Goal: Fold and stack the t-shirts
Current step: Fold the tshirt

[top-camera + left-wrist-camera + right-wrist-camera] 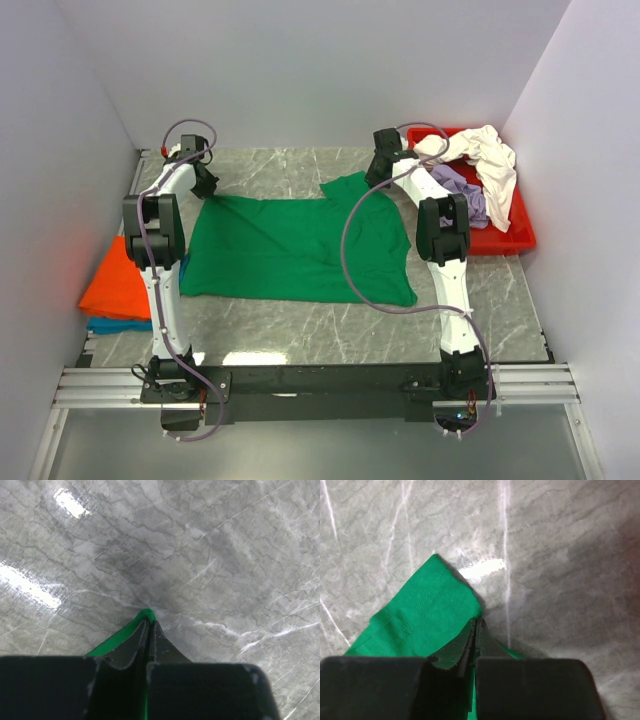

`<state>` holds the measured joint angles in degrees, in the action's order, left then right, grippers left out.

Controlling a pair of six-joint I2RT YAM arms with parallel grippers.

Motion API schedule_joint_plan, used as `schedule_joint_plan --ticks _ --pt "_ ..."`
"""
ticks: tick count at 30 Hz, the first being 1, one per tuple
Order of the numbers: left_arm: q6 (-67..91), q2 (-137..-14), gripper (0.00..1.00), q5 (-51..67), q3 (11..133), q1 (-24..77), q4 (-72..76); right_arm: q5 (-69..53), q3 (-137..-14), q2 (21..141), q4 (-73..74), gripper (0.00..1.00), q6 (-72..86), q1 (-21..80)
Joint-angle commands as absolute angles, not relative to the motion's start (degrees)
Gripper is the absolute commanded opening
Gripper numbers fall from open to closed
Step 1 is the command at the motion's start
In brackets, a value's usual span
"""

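From my station the biggest thing I see is the grey marble desk [300,340], and most of its middle is covered by the green t-shirt [290,250], which lies spread flat with one sleeve pointing to the far side. The left arm [160,250] reaches along the left side of the desk to the far left corner of this shirt, and the right arm [445,240] reaches along the right side to the sleeve at the far edge. At the far right corner stands the red tray [522,218], touching the right wall. In it lies the cream-white t-shirt [485,155], crumpled and hanging partly over the far rim, and under it, nearer to me, the lavender t-shirt [462,190], also crumpled. At the left wall, just beside the green one, the orange t-shirt [120,285] lies folded on top of the teal t-shirt [115,324], of which only a narrow edge shows. In the left wrist view the jaws are pressed together and pinch a thin green edge of the shirt, which shows at their tip and between them, above the bare marble. In the right wrist view the jaws are also pressed together, pinching the green cloth close to the stitched hem of the sleeve.
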<state>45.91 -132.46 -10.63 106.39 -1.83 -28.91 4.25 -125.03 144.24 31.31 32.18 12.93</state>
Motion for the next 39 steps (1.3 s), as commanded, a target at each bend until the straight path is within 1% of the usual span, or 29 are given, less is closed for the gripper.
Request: schedule_joint_plan --ticks 1,10,17,24,30,35,39 --pt "45.35 -131.22 0.06 -10.72 106.26 -2.46 -27.69 7.47 -122.87 140.02 32.17 0.00 30.15 13.10" --pt "45.88 -130.43 0.11 -9.85 107.14 -2.55 -27.95 10.11 -118.92 132.81 30.59 0.00 27.95 11.78" --pt "46.23 -129.99 0.12 -9.58 108.54 -2.55 -28.39 9.32 -114.53 128.76 28.13 0.00 27.42 10.37" --pt "46.23 -129.55 0.13 -9.41 109.95 -2.64 -28.92 8.52 -113.03 126.39 27.42 0.00 27.07 9.49" --pt "46.23 -128.50 0.11 -9.23 110.83 -2.55 -28.92 8.26 -111.89 124.28 27.42 0.00 26.02 9.23" --pt "46.23 -127.27 0.08 -9.32 110.48 -2.72 -28.74 8.35 -108.99 121.38 26.98 0.00 25.66 9.23" --pt "46.75 -125.34 0.03 -9.14 108.03 -2.64 -28.57 7.47 -103.99 117.00 26.28 0.00 26.28 9.23"
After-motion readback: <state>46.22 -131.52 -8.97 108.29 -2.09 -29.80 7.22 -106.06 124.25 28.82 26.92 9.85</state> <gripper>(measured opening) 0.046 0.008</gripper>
